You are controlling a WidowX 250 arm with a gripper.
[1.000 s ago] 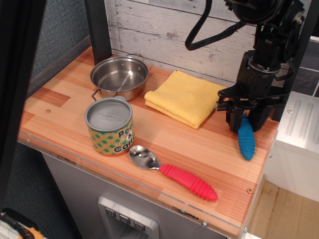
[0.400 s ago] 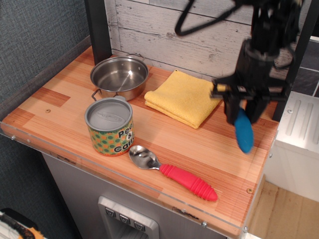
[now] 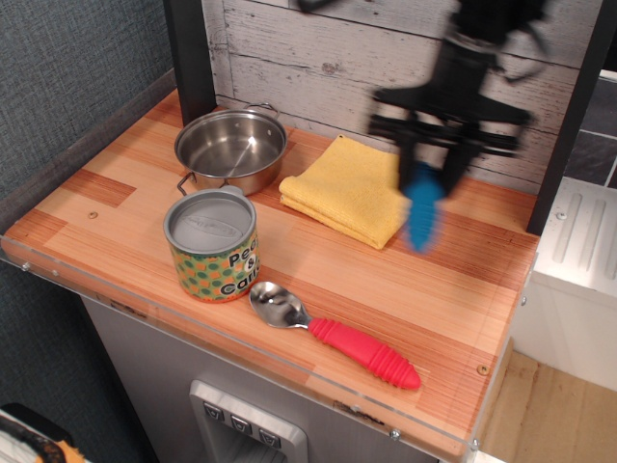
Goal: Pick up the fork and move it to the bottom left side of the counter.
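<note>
The gripper point(image 3: 424, 159), blurred, is clamped on the fork point(image 3: 421, 210), whose blue handle hangs clear above the counter point(image 3: 453, 289) just beside the yellow cloth's point(image 3: 352, 188) right edge.

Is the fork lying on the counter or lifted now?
Lifted: the fork hangs handle-down from the gripper, clear of the counter.

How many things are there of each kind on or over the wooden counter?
Fork, blue handle, held up in the gripper: 1
Spoon, red handle: 1
Steel pot: 1
Can: 1
Yellow cloth: 1
Total: 5
</note>
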